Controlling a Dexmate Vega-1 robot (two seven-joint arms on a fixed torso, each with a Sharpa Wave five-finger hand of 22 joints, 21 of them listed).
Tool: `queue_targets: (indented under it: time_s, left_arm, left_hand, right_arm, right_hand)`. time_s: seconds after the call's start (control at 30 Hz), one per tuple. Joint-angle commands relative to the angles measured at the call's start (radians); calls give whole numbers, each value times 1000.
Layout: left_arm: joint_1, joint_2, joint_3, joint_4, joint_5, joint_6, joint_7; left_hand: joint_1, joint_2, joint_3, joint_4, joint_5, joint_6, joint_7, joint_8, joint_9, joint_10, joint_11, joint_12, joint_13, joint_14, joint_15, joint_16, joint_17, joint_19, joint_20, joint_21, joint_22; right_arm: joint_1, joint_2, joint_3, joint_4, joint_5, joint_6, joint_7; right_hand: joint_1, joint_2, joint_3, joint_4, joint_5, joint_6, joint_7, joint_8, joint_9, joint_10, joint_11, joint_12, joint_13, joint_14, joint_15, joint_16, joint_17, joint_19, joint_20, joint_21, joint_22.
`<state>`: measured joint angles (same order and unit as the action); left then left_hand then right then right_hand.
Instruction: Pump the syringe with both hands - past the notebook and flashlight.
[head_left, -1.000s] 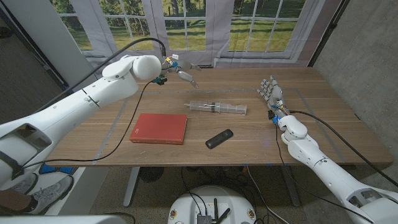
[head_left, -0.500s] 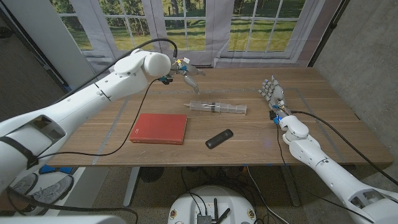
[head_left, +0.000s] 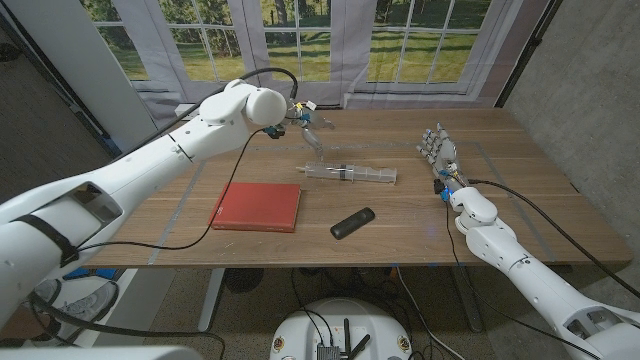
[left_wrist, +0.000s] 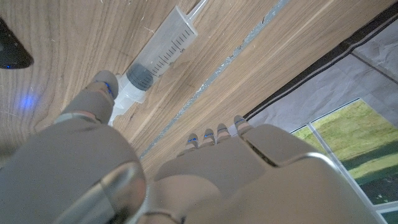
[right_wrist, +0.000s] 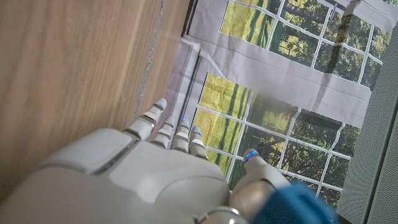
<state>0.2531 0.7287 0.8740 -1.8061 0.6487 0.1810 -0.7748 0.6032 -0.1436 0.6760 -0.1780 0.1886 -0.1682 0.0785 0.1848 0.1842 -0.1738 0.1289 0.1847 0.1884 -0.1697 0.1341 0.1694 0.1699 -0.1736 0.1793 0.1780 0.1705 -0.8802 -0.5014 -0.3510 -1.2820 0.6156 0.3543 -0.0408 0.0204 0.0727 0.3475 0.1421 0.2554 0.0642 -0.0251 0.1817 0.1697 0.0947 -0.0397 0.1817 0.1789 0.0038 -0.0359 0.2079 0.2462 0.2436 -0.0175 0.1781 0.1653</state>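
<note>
A clear syringe (head_left: 350, 173) lies on its side mid-table; the left wrist view shows its barrel and dark plunger seal (left_wrist: 158, 59). My left hand (head_left: 308, 128) hovers just behind the syringe's left end, fingers (left_wrist: 214, 134) apart and holding nothing, with the thumb (left_wrist: 102, 87) close to the syringe's tip. My right hand (head_left: 437, 150) stands upright to the right of the syringe, well apart from it, fingers (right_wrist: 171, 127) extended and empty. A red notebook (head_left: 256, 206) and a black flashlight (head_left: 352, 222) lie nearer the front edge.
The wooden table (head_left: 400, 130) ends at a curtained window behind. A black cable (head_left: 195, 212) trails across the table's left side beside the notebook. The flashlight's end (left_wrist: 11, 55) lies close to the syringe in the left wrist view.
My left arm has moved down, bringing the hand lower just behind the syringe's left end. The right hand and the objects have stayed put.
</note>
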Motion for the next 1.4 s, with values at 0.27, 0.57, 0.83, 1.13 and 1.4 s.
queue_targets:
  time_s: [0.27, 0.57, 0.83, 1.13, 1.4]
  left_arm:
    - [50, -54, 26, 46, 72, 21, 60]
    - [53, -81, 46, 88, 90, 28, 87]
    - [60, -97, 65, 126, 118, 28, 132]
    - [63, -115, 84, 171, 139, 18, 179]
    - [60, -129, 99, 214, 152, 8, 217]
  left_hand:
    - [30, 2, -8, 0, 1, 0, 9, 17, 1, -17, -14, 23, 3, -68, -15, 23, 7, -8, -8, 30, 4]
    - [42, 1, -12, -1, 2, 11, -8, 24, 1, -6, -31, 28, 3, -25, -30, 33, 7, 20, -5, 34, 4]
    - [62, -3, -19, -3, 1, 35, -21, 33, 0, 30, -49, 39, 3, 38, -59, 44, 7, 67, -14, 40, 4]
    - [90, -8, -29, -4, 2, 71, -17, 44, 0, 78, -77, 50, 3, 113, -92, 52, 8, 125, -20, 45, 3]
    - [118, -13, -41, -5, 3, 113, -25, 56, 0, 126, -105, 58, 3, 179, -125, 58, 9, 184, -19, 50, 3]
  right_arm:
    - [-10, -7, 2, -9, 10, -1, 14]
    - [-13, -13, 4, -15, 14, -8, 18]
    - [-10, -14, 5, -11, 16, -8, 23]
    - [-2, -14, 5, -5, 15, -10, 24]
    - [3, -13, 4, -3, 12, -15, 20]
  right_hand:
    - [-1, 34, 5, -1, 5, 0, -8, 4, 4, 0, -3, 4, 3, -8, -1, 3, 2, 1, 14, 5, 2]
    - [-1, 34, 5, -1, 5, 0, -8, 4, 4, 0, -4, 4, 3, -8, 1, 3, 2, -2, 21, 5, 3]
    - [-2, 34, 4, 0, 5, 0, -9, 4, 4, 0, -5, 5, 3, -11, 1, 3, 3, -2, 22, 6, 3]
    - [-3, 34, 4, 0, 5, 0, -10, 4, 4, -1, -4, 5, 3, -11, 2, 4, 3, -3, 23, 7, 3]
    - [-3, 33, 3, 0, 5, 0, -11, 3, 4, 0, -5, 5, 3, -12, 1, 5, 4, -5, 26, 6, 3]
